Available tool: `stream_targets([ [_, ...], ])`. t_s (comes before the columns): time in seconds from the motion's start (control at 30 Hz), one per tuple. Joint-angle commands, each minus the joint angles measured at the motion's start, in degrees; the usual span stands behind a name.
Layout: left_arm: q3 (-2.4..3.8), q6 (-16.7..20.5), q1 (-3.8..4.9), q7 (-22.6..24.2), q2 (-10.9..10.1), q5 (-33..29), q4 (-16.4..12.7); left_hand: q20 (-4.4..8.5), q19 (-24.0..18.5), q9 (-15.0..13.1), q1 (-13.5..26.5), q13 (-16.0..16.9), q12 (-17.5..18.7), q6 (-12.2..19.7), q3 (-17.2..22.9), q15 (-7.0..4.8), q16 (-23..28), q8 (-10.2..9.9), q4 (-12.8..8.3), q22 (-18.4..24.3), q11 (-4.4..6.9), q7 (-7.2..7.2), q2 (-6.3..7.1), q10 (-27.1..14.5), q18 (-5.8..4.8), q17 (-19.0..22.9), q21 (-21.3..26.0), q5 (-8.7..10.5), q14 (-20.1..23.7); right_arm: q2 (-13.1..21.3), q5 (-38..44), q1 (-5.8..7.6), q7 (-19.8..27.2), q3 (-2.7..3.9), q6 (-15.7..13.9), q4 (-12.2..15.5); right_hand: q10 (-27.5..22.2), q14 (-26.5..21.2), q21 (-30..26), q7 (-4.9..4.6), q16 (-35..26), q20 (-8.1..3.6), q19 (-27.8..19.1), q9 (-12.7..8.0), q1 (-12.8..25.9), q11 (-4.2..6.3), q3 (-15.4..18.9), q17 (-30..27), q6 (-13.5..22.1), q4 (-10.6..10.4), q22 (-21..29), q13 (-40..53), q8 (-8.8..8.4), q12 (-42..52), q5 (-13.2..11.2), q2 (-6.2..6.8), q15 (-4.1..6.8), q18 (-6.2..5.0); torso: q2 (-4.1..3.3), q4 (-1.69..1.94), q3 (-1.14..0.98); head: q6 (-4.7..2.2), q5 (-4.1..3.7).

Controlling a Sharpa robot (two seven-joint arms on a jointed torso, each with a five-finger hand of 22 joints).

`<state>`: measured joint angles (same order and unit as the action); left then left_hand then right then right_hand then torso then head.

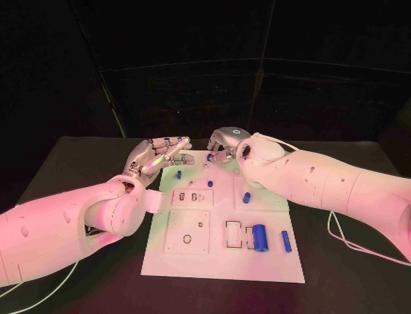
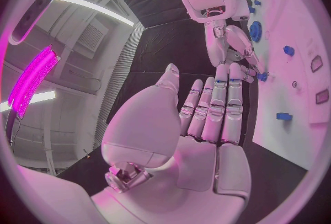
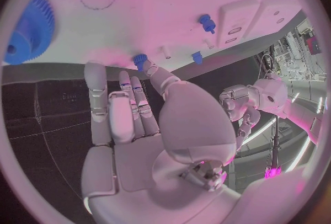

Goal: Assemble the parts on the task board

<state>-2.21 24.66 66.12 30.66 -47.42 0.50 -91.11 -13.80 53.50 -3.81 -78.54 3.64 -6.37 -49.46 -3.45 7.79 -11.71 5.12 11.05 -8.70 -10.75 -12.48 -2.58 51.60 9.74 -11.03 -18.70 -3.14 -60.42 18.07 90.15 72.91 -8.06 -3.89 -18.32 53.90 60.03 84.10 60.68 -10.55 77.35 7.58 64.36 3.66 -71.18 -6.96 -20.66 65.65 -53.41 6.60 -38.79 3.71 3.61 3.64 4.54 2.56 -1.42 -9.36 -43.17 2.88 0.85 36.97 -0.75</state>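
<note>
The white task board (image 1: 224,261) lies mid-table. My right hand (image 1: 226,145) hovers at its far edge, and the thumb tip is at a small blue part (image 3: 140,60), the fingertips apart from it, also seen under the fingers (image 1: 210,157). A blue gear (image 3: 31,28) lies flat on the board beside that hand. My left hand (image 1: 158,156) floats at the board's far left corner, its palm (image 2: 207,119) bare and its fingers straight and apart, pointing at the right hand (image 2: 231,42). Small blue pegs (image 1: 178,174) (image 1: 247,197) sit further in on the board.
A large blue cylinder (image 1: 259,237) and a slimmer blue pin (image 1: 286,241) lie near the board's front right, beside a white slotted block (image 1: 232,234). Recessed sockets (image 1: 193,196) and a square plate (image 1: 188,233) take the board's left half. Black table (image 1: 356,261) surrounds it.
</note>
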Motion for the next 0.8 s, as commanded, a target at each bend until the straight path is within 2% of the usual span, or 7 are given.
stream_targets([
  [0.03,0.06,-0.63,0.14,0.28,0.07,0.36,-0.17,0.01,0.33,0.07,-0.24,-0.06,0.28,-0.34,-0.03,-0.09,0.26,-0.3,-0.35,-0.01,-0.03,-0.55,-0.19,0.26,0.73,-0.09,-0.22,-0.31,-0.43,-0.01,0.18,0.14,-0.11,0.03,-1.82,0.04,-0.89,0.94,-0.53,-0.07,-0.39,0.05,-0.63,0.11,-0.37,-0.11,0.24,-0.72,0.79,-0.36,0.68,0.02,-0.09,0.4,0.21,0.38,-0.48,-0.24,-0.01,0.06,0.02,0.08,-0.09],
  [0.23,0.06,-0.6,0.16,0.31,-0.06,0.36,-0.26,0.01,0.33,0.07,-0.24,-0.06,0.3,-0.34,-0.03,-0.08,0.28,-0.32,-0.37,0.0,-0.03,-0.54,-0.2,0.24,0.73,-0.1,-0.21,-0.31,-0.41,1.28,-0.02,0.14,0.08,0.03,-3.52,1.5,-1.14,0.89,-0.59,-0.06,-0.42,0.14,-0.69,0.16,-0.83,-0.09,0.51,-0.84,1.14,-0.51,0.75,0.1,-0.03,0.79,0.47,0.48,-0.5,-0.27,0.04,-0.15,-0.04,-0.1,0.06],
  [0.37,0.06,-0.67,0.16,0.32,-0.27,0.36,-0.37,0.01,0.33,0.07,-0.24,-0.06,0.3,-0.34,-0.03,-0.08,0.28,-0.32,-0.37,0.0,-0.03,-0.54,-0.2,0.24,0.73,-0.1,-0.21,-0.31,-0.41,4.55,-0.97,0.15,0.0,0.04,-5.09,5.15,0.46,1.17,-0.09,0.03,-0.02,0.03,-0.14,0.46,-1.4,0.18,0.59,-0.37,0.02,-0.98,0.16,0.42,0.4,2.34,1.4,0.32,-0.28,-0.2,0.14,-0.24,-0.06,-0.26,0.07],
  [0.5,0.05,-0.78,0.16,0.34,-0.69,0.36,-0.38,0.01,0.33,0.07,-0.25,-0.07,0.32,-0.35,-0.03,-0.07,0.31,-0.33,-0.38,0.01,-0.03,-0.53,-0.22,0.24,0.73,-0.11,-0.2,-0.31,-0.39,10.29,-4.68,0.24,-0.29,0.04,-5.97,11.13,5.81,1.59,1.66,0.06,0.8,-0.42,1.52,0.73,-1.7,1.05,0.43,0.87,-1.71,-1.6,-2.23,1.53,0.89,5.65,2.51,0.58,0.34,0.18,0.38,-0.68,-0.09,-0.42,0.2],
  [0.57,0.05,-0.81,0.16,0.35,-0.89,0.36,-0.28,0.01,0.33,0.07,-0.25,-0.07,0.32,-0.35,-0.03,-0.07,0.31,-0.33,-0.38,0.01,-0.03,-0.53,-0.22,0.24,0.73,-0.11,-0.2,-0.31,-0.39,13.2,-7.82,0.41,-0.29,0.13,-5.28,13.9,9.98,1.94,2.84,0.54,1.59,-0.84,2.6,0.7,-1.42,1.91,1.11,2.15,-1.79,-1.9,-3.95,2.86,0.81,8.26,3.12,1.44,0.95,0.46,0.5,-0.98,-0.16,-0.48,0.32],
  [0.67,0.05,-0.86,0.16,0.37,-1.09,0.36,-0.05,0.01,0.33,0.07,-0.25,-0.06,0.33,-0.36,-0.03,-0.07,0.32,-0.34,-0.39,0.01,-0.03,-0.52,-0.23,0.24,0.72,-0.11,-0.2,-0.31,-0.39,16.83,-11.83,0.57,-0.24,0.82,-3.45,17.05,15.38,2.46,4.41,1.68,2.89,-1.97,4.11,0.51,0.71,3.22,4.53,4.24,-0.8,-3.62,-6.16,6.64,0.39,13.69,5.79,3.99,2.1,0.9,0.6,-1.27,-0.23,-0.62,0.32],
  [0.8,0.04,-0.92,0.16,0.38,-1.13,0.36,0.19,0.01,0.33,0.07,-0.25,-0.06,0.33,-0.36,-0.03,-0.07,0.32,-0.34,-0.39,0.01,-0.03,-0.52,-0.23,0.24,0.72,-0.11,-0.2,-0.31,-0.39,19.75,-14.16,0.66,-0.54,1.22,-1.05,19.15,15.68,3.13,5.98,1.95,4.92,-2.63,5.57,0.47,2.07,3.6,9.25,7.7,0.68,-6.16,-8.47,14.27,0.45,22.41,6.44,4.98,2.52,1.41,0.69,-1.4,-0.35,-0.74,0.33],
])
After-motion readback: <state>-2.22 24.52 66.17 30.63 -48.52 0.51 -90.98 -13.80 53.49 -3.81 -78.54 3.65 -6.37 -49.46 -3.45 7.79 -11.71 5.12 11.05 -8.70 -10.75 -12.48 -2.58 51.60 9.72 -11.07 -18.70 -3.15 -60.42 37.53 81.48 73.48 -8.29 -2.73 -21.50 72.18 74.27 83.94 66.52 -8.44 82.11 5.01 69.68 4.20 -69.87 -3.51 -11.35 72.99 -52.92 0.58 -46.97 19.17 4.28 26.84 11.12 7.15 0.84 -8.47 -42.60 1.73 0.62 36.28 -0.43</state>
